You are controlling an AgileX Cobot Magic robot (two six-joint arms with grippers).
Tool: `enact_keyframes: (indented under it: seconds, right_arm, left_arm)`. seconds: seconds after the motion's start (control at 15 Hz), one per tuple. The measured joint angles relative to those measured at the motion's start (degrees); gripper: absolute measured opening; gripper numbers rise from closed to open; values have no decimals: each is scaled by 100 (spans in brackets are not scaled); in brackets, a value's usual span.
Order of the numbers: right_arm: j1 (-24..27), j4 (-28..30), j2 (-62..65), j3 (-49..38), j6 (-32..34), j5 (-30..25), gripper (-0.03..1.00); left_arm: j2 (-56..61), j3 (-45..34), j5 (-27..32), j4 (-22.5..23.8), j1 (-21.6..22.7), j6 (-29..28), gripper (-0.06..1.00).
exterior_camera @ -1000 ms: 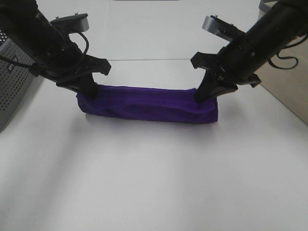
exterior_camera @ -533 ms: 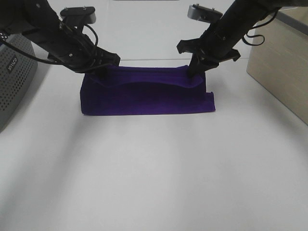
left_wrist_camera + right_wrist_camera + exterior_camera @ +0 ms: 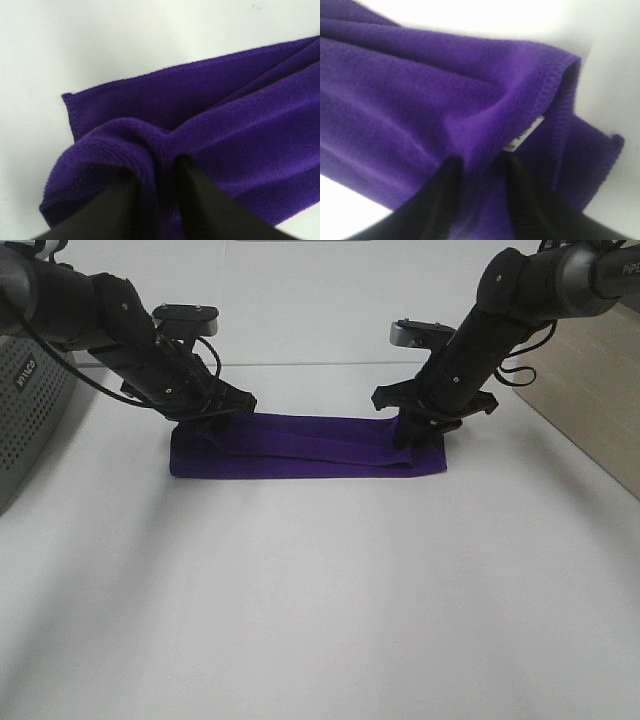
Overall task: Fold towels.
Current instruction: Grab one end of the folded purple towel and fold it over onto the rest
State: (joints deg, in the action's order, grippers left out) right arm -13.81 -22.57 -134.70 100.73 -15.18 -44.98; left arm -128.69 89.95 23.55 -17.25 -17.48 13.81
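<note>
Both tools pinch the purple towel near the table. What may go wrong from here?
The left tool and right tool each pinch a bunched ridge of the towel; on release it may stay wrinkled. Beside the left tool the lower layer's corner sticks out past the upper layer, so the edges may end misaligned.

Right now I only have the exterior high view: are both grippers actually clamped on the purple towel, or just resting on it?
Observer: The left wrist view shows the left gripper pinching a bunched ridge of the purple towel.
Operator: And the right one?
Observer: The right gripper pinches a ridge too, near the stitched hem.
Operator: Where's the tag?
Observer: The white tag lies exposed on the hem beside that gripper, not inside its grip.
</note>
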Motion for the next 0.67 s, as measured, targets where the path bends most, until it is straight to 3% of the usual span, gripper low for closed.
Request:
enact_keyframes:
  seconds: [0.13,0.2,0.27,0.4,0.6,0.67]
  right_arm:
    - [0,132,17,0,6,-17,64]
    - [0,281,63,0,6,-166,74]
    - [0,453,149,0,6,-338,78]
    - [0,716,539,0,6,-647,81]
    - [0,768,1089,11,6,-1180,82]
    - [0,768,1238,17,6,-1364,82]
  left_arm:
    - [-63,332,361,34,92,23,53]
    - [-74,607,940,34,189,23,70]
    - [-74,922,1621,46,315,23,78]
    - [-57,1518,2848,138,590,23,81]
    - [-390,2017,3696,17,980,97,81]
    - [-728,2120,3867,-252,1129,269,81]
